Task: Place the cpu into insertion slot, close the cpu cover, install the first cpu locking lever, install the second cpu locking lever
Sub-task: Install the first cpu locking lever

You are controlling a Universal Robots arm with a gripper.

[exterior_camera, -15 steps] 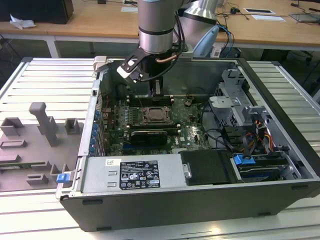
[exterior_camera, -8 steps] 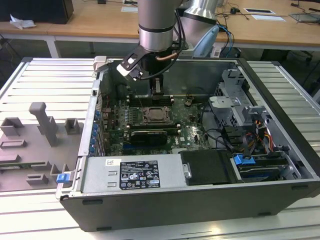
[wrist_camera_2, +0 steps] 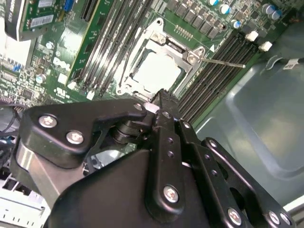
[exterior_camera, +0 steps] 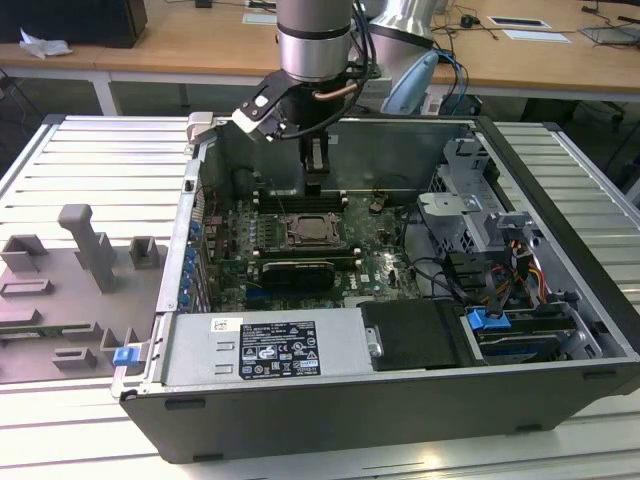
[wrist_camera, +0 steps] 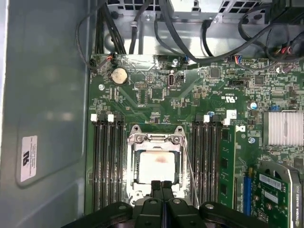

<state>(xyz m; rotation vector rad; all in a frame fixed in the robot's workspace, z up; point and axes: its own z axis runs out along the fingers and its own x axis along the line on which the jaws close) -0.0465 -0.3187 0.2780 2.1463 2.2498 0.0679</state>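
Ribbed aluminium surface [exterior_camera: 90,150]: it carried the open computer case [exterior_camera: 400,400], with grey moulded holders [exterior_camera: 90,260] lying beside it toward the exterior view's left.
Case: the computer case lay on its side with the lid off and the green motherboard [wrist_camera: 156,95] facing up.
Arm [exterior_camera: 315,40]: the arm hung from above into the case, its wrist close to vertical and its fingers pointing straight down at the board.
Motherboard: the socket sat between two banks of black memory slots [wrist_camera: 107,161].
Claw [wrist_camera: 161,185]: the claw's fingertips were pressed together with nothing between them. In the exterior view they hung above the board, apart from it. In both wrist views they stood over one edge of the socket.
Cpu cover [wrist_camera: 156,138]: as far as could be judged, the cpu cover lay flat on the socket, its window framing the chip.
Cpu [wrist_camera: 156,166]: the cpu was seated in its slot, its pale top showing through the window. It lay beneath the fingertips and just ahead of them. Being square, it offered no long axis.
Locking lever [wrist_camera: 191,175]: the locking lever was a thin wire rod between the cover and one memory bank. Its long axis ran nearly parallel with the slots, near the closed fingertips and off to one side of them. It looked unlatched. Whether another lever was locked could not be told.
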